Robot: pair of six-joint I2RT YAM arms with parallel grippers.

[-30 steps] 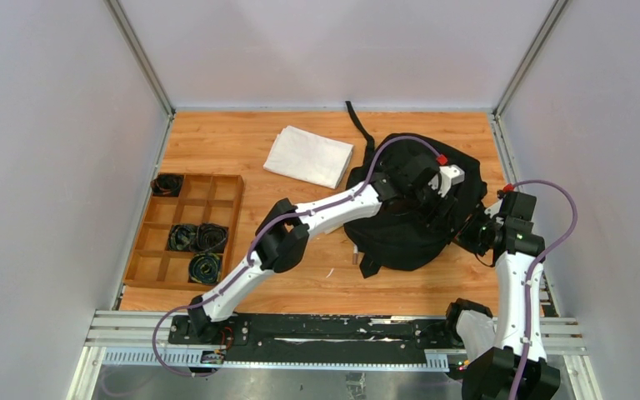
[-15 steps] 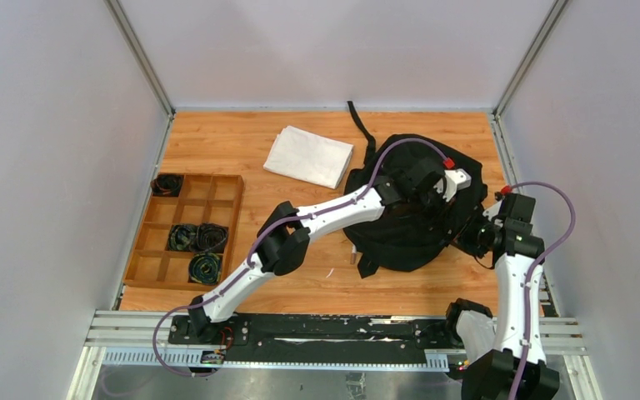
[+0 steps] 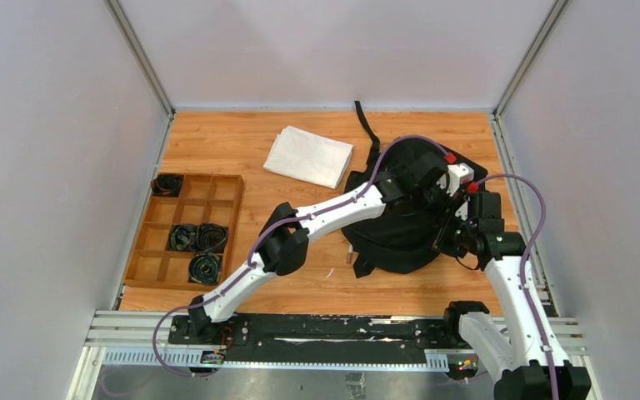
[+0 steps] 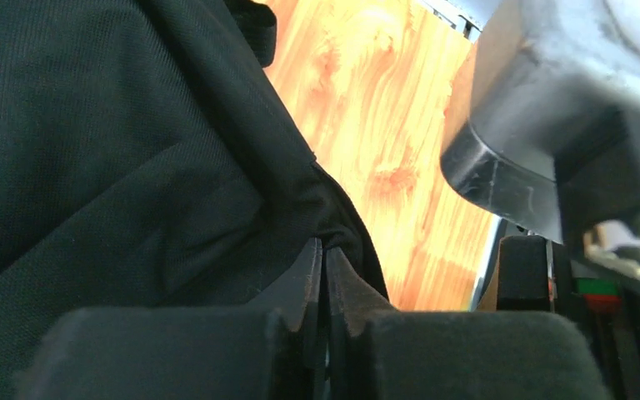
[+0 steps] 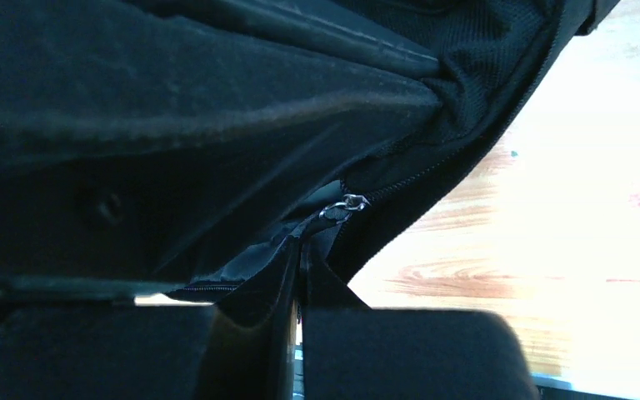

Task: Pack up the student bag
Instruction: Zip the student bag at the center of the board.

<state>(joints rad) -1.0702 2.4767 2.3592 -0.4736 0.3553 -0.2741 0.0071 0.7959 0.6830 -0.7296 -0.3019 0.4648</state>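
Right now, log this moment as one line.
left gripper shut on student bag | right gripper shut on it beside zipper pull

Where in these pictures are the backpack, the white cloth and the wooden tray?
student bag (image 3: pixel 396 242): top view, bare black fabric near its front.
white cloth (image 3: pixel 308 156): top view, middle of the folded cloth.
wooden tray (image 3: pixel 148 268): top view, bare near-left compartment.

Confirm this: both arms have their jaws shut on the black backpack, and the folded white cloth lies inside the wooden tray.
The cloth part is wrong. The top view shows the folded white cloth on the table, left of the student bag, outside the wooden tray. The rest stands: left gripper and right gripper each have jaws shut on the bag.
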